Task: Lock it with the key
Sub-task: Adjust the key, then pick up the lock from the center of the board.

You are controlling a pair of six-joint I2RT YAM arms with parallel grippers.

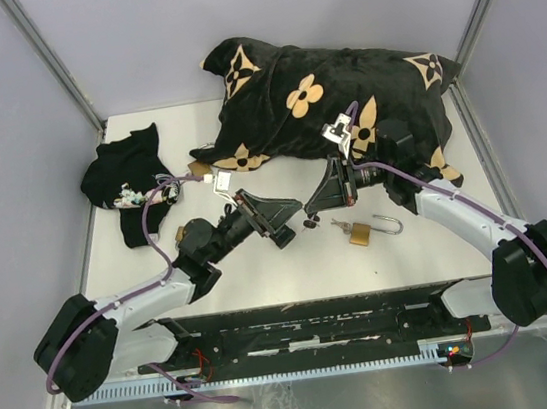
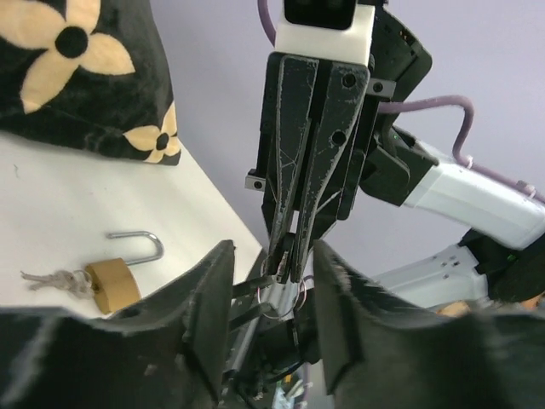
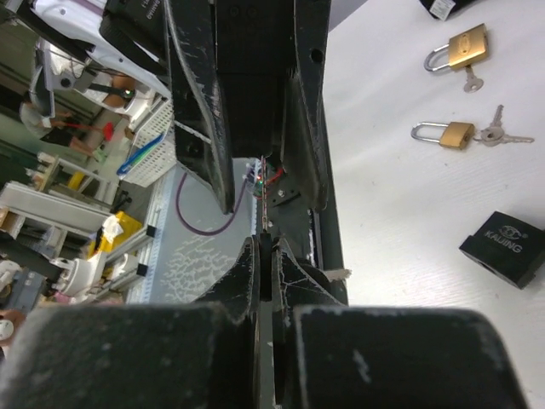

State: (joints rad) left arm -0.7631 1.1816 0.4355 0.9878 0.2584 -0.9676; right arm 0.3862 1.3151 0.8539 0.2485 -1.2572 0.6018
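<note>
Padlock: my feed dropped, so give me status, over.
Left pincer open. Right pincer shut on key. Padlock on table, shackle open. Nothing blocking it.

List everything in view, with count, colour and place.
blanket: 1, black with beige flowers, table's back.
cloth: 1, black, back left.
open padlock: 1, brass, right of centre.
shut padlocks: 2, brass, right wrist view.
loose keys: several, silver, beside each padlock.
box: 1, black, near shut padlocks.
table: 1, white.
key: 1, metal, mid-air at centre.
left gripper: 1, black, open, flanking the key.
right gripper: 1, black, shut on the key.
</note>
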